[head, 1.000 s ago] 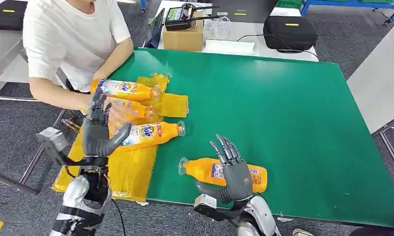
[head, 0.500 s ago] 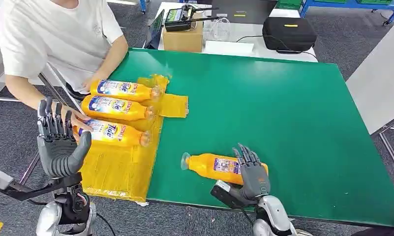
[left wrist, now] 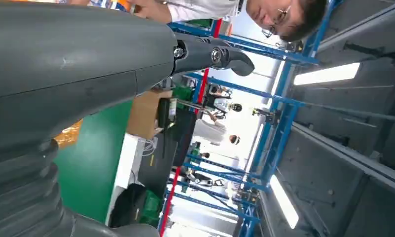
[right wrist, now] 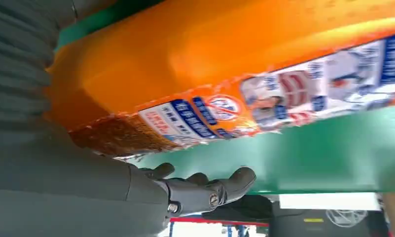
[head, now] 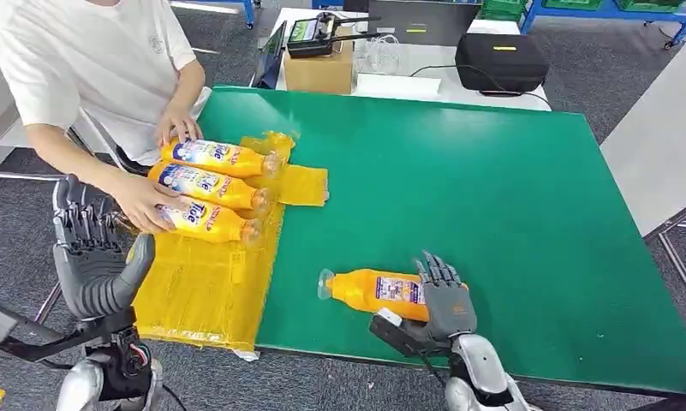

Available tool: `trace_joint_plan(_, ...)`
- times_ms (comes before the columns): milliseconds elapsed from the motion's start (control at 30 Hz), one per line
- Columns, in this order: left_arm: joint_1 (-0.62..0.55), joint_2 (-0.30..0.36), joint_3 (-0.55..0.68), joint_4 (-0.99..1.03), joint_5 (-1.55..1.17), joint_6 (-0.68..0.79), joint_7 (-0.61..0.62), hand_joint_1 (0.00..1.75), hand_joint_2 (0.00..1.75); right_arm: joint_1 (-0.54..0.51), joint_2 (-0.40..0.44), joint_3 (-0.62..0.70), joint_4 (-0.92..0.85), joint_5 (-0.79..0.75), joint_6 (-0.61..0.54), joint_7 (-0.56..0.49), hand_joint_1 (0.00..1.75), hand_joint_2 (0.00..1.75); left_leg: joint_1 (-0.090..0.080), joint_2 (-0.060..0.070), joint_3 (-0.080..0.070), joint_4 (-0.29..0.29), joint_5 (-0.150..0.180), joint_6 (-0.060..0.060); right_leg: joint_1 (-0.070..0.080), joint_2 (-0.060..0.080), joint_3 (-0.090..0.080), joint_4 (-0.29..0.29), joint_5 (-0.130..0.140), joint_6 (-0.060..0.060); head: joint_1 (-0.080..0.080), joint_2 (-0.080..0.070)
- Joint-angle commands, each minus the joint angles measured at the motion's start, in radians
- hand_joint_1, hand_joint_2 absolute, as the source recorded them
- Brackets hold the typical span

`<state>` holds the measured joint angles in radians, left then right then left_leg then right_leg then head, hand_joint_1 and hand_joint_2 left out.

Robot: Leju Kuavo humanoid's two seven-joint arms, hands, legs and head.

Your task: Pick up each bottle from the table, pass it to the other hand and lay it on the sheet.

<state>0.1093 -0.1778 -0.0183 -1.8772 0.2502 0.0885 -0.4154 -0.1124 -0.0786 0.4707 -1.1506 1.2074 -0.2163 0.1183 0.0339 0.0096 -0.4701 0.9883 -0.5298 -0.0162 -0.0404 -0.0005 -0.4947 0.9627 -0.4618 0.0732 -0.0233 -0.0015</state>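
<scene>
From my head camera the light is bright and even, with soft, faint shadows on the green table [head: 493, 188]. My left wrist view blows out around the ceiling light strips [left wrist: 326, 74]. The right wrist view is close and soft-focused.

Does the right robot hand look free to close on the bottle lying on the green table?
Probably yes. The right robot hand already lies against the bottle at its base end, with bare table around it and nothing between them. The grasp isn't closed yet.
</scene>
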Motion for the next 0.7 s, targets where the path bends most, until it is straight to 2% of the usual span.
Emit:
trace_joint_plan(33,0.005,0.008,-0.023,0.027,0.023,-0.026,0.066,0.0,1.75,0.033,-0.083,0.035,-0.063,0.031,0.048,0.04,0.0,1.75,0.0,-0.002,0.0,-0.001,0.0,0.002,0.001,-0.002,0.001,-0.001,0.0,-0.003,0.0,0.0)
trace_joint_plan(300,-0.032,0.01,-0.048,0.078,0.043,-0.036,0.111,0.0,1.75,-0.053,-0.115,0.033,-0.036,0.017,0.089,0.053,0.0,1.75,0.0,-0.001,-0.002,-0.002,0.001,0.003,0.001,0.0,-0.001,-0.002,0.001,-0.005,0.0,0.0)
trace_joint_plan(567,-0.009,0.02,-0.059,0.072,0.05,-0.092,0.112,0.0,1.75,-0.045,-0.151,0.006,-0.06,-0.009,0.161,0.118,0.0,1.75,0.0,-0.002,-0.002,-0.004,0.002,0.004,0.001,-0.001,-0.001,-0.004,0.002,-0.006,0.0,0.0)
trace_joint_plan(700,-0.018,0.021,-0.065,0.086,0.047,-0.1,0.115,0.0,1.75,-0.053,-0.174,-0.007,-0.036,-0.04,0.196,0.113,0.0,1.75,0.0,-0.004,-0.002,-0.002,0.002,0.003,0.001,-0.003,-0.001,-0.003,0.001,-0.004,0.0,0.0)
